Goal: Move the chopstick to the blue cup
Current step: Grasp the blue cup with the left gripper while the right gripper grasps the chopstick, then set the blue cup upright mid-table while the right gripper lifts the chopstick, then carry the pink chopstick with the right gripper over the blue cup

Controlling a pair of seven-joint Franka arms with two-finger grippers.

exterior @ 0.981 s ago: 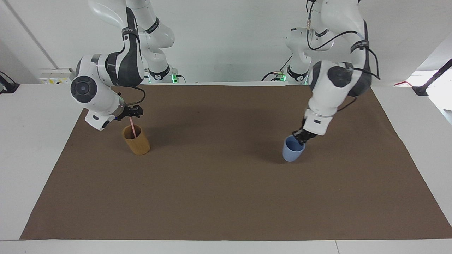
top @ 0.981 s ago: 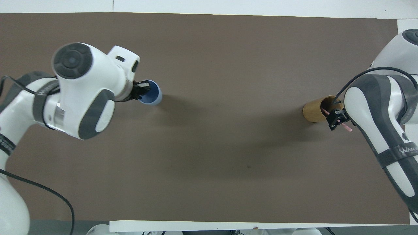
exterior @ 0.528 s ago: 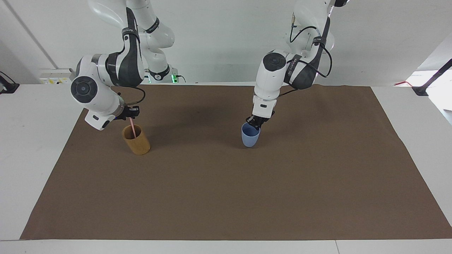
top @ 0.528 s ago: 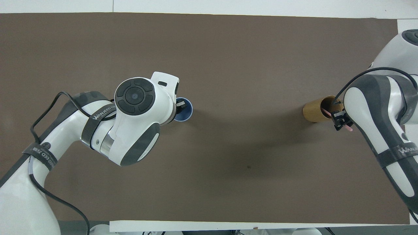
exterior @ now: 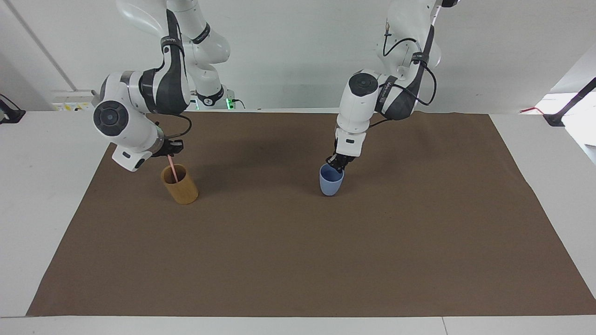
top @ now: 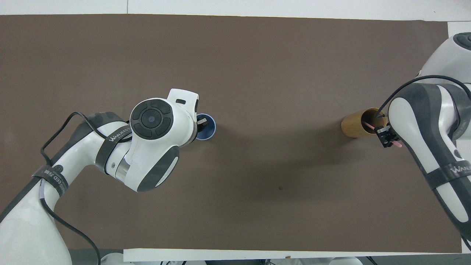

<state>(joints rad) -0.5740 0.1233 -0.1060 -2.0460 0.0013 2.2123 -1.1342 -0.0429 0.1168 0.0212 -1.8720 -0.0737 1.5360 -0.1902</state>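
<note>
The pale pink chopstick [exterior: 173, 169] leans in a tan-yellow cup [exterior: 182, 188] toward the right arm's end of the table. My right gripper [exterior: 170, 152] is shut on the chopstick's upper part, just above the tan cup's rim. In the overhead view the chopstick's tip [top: 397, 144] sticks out past the right gripper [top: 386, 136], beside the tan cup [top: 352, 127]. The blue cup [exterior: 330, 184] stands upright near the middle of the mat. My left gripper [exterior: 336, 164] is shut on its rim, one finger inside the blue cup [top: 209, 128], as the left gripper [top: 201, 123] shows from above.
A brown mat [exterior: 298, 260] covers most of the white table [exterior: 42, 195]. Only the two cups stand on it. The right arm's elbow hangs over the mat's edge at its own end.
The left gripper has carried the blue cup from the left arm's end to the middle of the mat. The right gripper has closed on the chopstick.
</note>
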